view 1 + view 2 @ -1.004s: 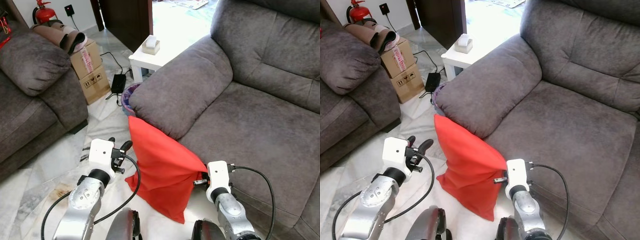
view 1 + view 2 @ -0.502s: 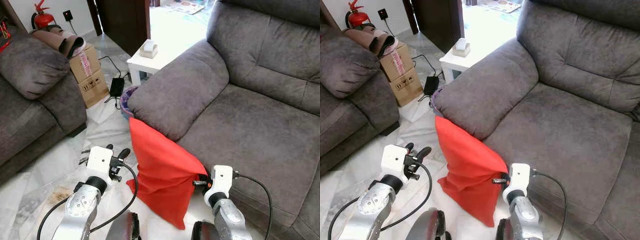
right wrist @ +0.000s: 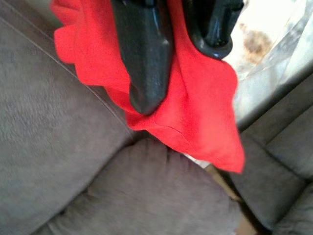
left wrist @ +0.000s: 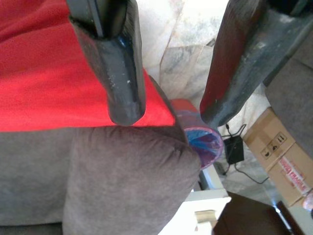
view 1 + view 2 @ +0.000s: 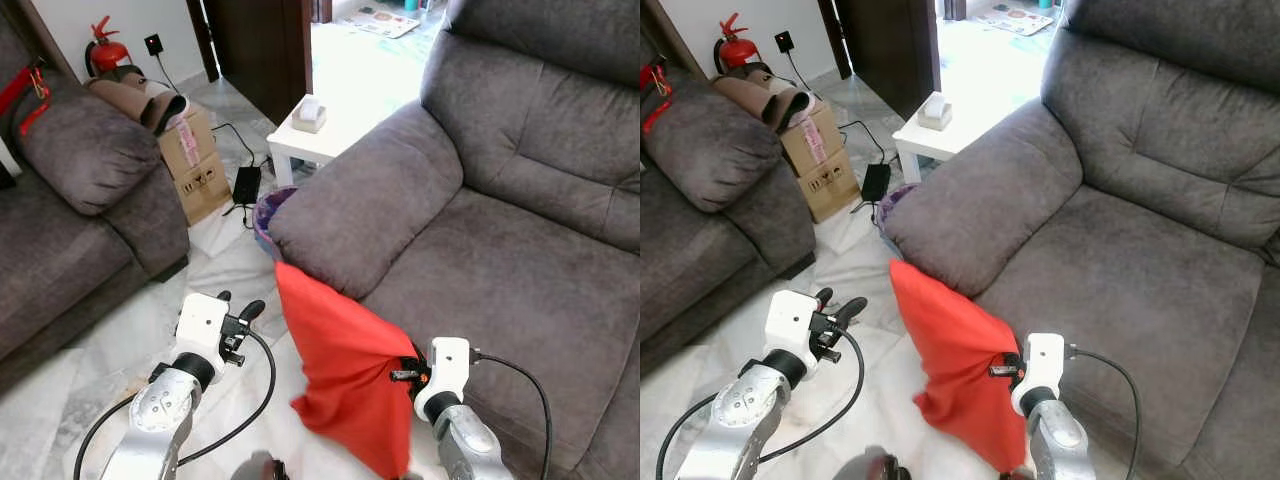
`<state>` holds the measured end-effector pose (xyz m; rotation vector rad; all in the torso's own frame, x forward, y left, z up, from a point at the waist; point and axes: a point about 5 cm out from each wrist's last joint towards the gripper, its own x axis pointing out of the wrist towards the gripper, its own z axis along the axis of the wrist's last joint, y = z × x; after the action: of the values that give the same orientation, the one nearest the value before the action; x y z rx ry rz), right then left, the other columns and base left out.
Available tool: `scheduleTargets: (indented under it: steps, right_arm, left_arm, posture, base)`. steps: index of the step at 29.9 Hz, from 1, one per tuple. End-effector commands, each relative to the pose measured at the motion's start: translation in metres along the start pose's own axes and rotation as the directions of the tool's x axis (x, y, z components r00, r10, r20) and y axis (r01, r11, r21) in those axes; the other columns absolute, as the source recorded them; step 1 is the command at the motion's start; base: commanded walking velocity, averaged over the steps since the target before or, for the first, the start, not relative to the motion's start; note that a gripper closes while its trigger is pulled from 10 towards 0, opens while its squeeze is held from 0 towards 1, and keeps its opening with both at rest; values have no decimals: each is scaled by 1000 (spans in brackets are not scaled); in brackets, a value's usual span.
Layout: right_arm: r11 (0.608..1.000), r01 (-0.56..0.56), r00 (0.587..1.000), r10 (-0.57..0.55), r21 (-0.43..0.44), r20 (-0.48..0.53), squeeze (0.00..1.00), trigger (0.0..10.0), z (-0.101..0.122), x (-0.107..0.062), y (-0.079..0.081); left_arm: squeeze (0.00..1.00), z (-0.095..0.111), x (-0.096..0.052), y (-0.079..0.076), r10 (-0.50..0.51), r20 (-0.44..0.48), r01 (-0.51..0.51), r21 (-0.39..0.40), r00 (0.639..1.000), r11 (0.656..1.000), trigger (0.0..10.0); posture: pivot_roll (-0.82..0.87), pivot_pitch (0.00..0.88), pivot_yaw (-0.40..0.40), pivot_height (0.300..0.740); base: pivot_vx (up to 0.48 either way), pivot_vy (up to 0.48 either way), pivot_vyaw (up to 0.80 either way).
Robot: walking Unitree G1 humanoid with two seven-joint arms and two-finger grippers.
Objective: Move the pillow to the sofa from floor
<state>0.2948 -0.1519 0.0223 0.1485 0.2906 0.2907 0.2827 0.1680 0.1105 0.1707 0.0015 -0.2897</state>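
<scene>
- My left gripper (image 5: 243, 318) hangs spread and empty beside the pillow, free to steady it.
- The red pillow (image 5: 350, 375) dangles against the sofa's (image 5: 500, 260) front edge, below the armrest.
- My right gripper (image 3: 171, 63) is clenched on its corner, to lift it onto the seat.

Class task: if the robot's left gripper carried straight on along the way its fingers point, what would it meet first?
Probably the sofa armrest: the left gripper points at it, just beside the red pillow. Depth is uncertain.
</scene>
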Motion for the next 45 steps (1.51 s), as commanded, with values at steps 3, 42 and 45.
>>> scheduleTargets:
  steps: [3, 42, 45]
  right_arm:
    - [995, -90, 994, 93, -53, 58, 0, 10000, 16, 3, 5]
    - [579, -815, 556, 784, 3, -277, 0, 10000, -1, -51, 40]
    - [577, -817, 554, 783, -1, -283, 0, 10000, 0, -50, 39]
  left_arm:
    - [0, -11, -4, 4, -47, -62, 47, -7, 997, 999, 10000]
    - [1000, -38, -30, -6, -726, -501, 851, 39, 471, 524, 10000]
    - [1000, -38, -31, -5, -724, -526, 866, 50, 446, 497, 10000]
  posture:
    - [82, 117, 49, 740]
    - [60, 84, 82, 740]
    - [61, 88, 83, 740]
  base:
    - [0, 0, 0]
    - [0, 0, 0]
    - [0, 0, 0]
